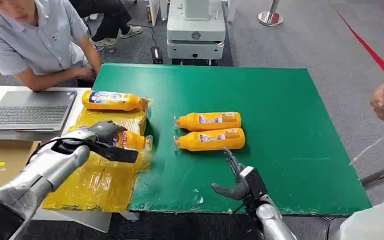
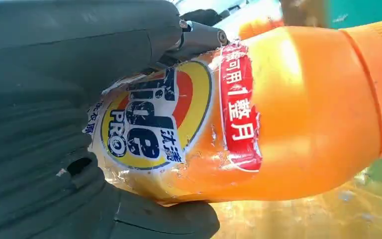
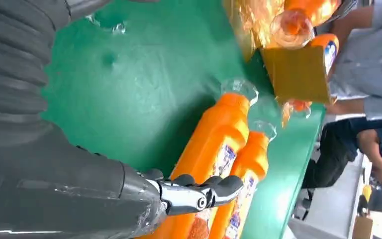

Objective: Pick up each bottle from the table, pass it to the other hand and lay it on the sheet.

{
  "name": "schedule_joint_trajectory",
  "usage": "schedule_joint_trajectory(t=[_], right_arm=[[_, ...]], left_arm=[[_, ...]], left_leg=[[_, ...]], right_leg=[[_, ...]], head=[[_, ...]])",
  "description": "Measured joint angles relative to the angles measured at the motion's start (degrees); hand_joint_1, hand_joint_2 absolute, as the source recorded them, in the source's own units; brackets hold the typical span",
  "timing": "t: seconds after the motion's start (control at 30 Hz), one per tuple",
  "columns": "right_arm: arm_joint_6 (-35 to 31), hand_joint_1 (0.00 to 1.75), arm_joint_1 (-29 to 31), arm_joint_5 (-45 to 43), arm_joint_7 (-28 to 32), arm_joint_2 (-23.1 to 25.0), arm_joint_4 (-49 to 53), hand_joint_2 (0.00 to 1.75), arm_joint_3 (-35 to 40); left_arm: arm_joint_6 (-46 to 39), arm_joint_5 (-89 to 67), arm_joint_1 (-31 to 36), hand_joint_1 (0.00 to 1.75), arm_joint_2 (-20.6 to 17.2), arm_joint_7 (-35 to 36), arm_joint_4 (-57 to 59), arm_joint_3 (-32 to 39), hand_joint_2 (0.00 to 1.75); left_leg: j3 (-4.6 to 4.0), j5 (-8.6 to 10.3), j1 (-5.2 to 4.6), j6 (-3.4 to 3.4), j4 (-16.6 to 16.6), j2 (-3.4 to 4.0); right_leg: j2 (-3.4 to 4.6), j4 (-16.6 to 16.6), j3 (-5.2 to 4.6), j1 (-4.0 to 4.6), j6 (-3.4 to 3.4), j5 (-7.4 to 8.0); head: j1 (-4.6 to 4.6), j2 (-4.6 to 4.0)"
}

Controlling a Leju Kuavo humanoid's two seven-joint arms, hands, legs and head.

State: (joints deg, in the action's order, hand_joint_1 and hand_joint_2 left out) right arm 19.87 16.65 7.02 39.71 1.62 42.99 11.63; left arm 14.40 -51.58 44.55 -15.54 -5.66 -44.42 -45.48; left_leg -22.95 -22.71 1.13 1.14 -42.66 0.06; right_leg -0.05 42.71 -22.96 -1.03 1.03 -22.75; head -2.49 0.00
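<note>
Left hand [image 1: 105, 137] grips a bottle [image 1: 132, 140] over the sheet [image 1: 100, 180].
Right hand [image 1: 237, 180], fingers spread, hovers near two bottles [image 1: 210, 130] on the mat [image 1: 290, 110].

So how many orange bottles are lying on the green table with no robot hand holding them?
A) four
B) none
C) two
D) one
C: two orange bottles lie side by side on the green table, untouched; a third lies on the yellow sheet, and the left hand grips a fourth over the sheet.

Glossy orange plastic bottles [image 1: 210, 139], crinkled shiny yellow film sheet [image 1: 100, 182], matt green tabletop [image 1: 290, 120], scuffed paper label [image 2: 151, 119].
</note>
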Motion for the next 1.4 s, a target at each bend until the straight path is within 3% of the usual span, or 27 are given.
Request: schedule_joint_trajectory(t=[0.2, 0.37, 0.73, 0.77, 0.8, 0.83, 0.9, 0.97, 1.4], right_arm=[[0.46, 0.0, 0.39, 0.17, 0.0, 0.29, -0.42, 1.75, -0.11], [0.48, 0.0, 0.49, 0.37, 0.0, 0.33, -0.9, 1.75, -0.15], [0.77, 0.0, 0.82, 0.9, 0.0, 0.55, -1.18, 1.75, -0.15], [0.79, 0.0, 0.86, 0.9, 0.0, 0.57, -1.2, 1.75, -0.15], [0.79, 0.0, 0.89, 0.92, 0.0, 0.59, -1.2, 1.75, -0.15], [0.81, 0.0, 0.91, 0.92, 0.0, 0.61, -1.2, 1.75, -0.15], [0.81, 0.0, 0.98, 1.03, 0.0, 0.64, -1.29, 1.75, -0.15], [0.81, 0.0, 1.03, 1.13, 0.0, 0.64, -1.47, 1.75, -0.15], [0.77, 0.0, 2.28, 1.22, 0.0, 0.83, -2.23, 1.75, -0.15]], left_arm=[[0.02, 0.22, 0.04, 1.75, 1.95, 0.0, 1.51, -1.4, 1.75], [0.0, 0.48, -0.45, 1.75, 1.9, -0.02, 2.73, -2.03, 1.75], [0.42, -0.18, -0.52, 1.75, 2.54, 0.02, 5.51, -3.83, 1.75], [0.42, -0.2, -0.5, 1.66, 2.58, 0.02, 5.66, -3.94, 1.75], [0.42, -0.2, -0.49, 1.34, 2.6, 0.02, 5.79, -4.07, 1.75], [0.42, -0.2, -0.47, 1.31, 2.63, 0.02, 5.88, -4.15, 1.75], [0.39, -0.2, -0.48, 0.45, 2.69, 0.02, 6.12, -4.4, 1.75], [0.33, -0.37, -0.46, 0.0, 2.78, 0.02, 6.43, -4.63, 1.75], [1.42, -1.38, 1.1, 0.0, 2.91, -1.29, 8.33, -6.45, 1.75]], left_leg=[[0.0, 0.0, 0.0, 0.0, 0.0, 0.0], [0.0, 0.0, 0.0, 0.0, 0.0, 0.0], [0.0, 0.0, 0.0, 0.0, 0.0, 0.0], [0.0, 0.0, 0.0, 0.0, 0.0, 0.0], [0.0, 0.0, 0.0, 0.0, 0.0, 0.0], [0.0, 0.0, 0.0, 0.0, 0.0, 0.0], [0.0, 0.0, 0.0, 0.0, 0.0, 0.0], [0.0, 0.0, 0.0, 0.0, 0.0, 0.0], [0.0, 0.0, 0.0, 0.0, 0.0, 0.0]], right_leg=[[0.0, 0.0, 0.0, 0.0, 0.0, 0.0], [0.0, 0.0, 0.0, 0.0, 0.0, 0.0], [0.0, 0.0, 0.0, 0.0, 0.0, 0.0], [0.0, 0.0, 0.0, 0.0, 0.0, 0.0], [0.0, 0.0, 0.0, 0.0, 0.0, 0.0], [0.0, 0.0, 0.0, 0.0, 0.0, 0.0], [0.0, 0.0, 0.0, 0.0, 0.0, 0.0], [0.0, 0.0, 0.0, 0.0, 0.0, 0.0], [0.0, 0.0, 0.0, 0.0, 0.0, 0.0]], head=[[0.41, 0.0], [0.02, 0.0], [0.24, 0.0], [0.24, 0.0], [0.17, 0.0], [0.13, 0.0], [0.06, 0.0], [0.19, 0.0], [0.2, 0.0]])
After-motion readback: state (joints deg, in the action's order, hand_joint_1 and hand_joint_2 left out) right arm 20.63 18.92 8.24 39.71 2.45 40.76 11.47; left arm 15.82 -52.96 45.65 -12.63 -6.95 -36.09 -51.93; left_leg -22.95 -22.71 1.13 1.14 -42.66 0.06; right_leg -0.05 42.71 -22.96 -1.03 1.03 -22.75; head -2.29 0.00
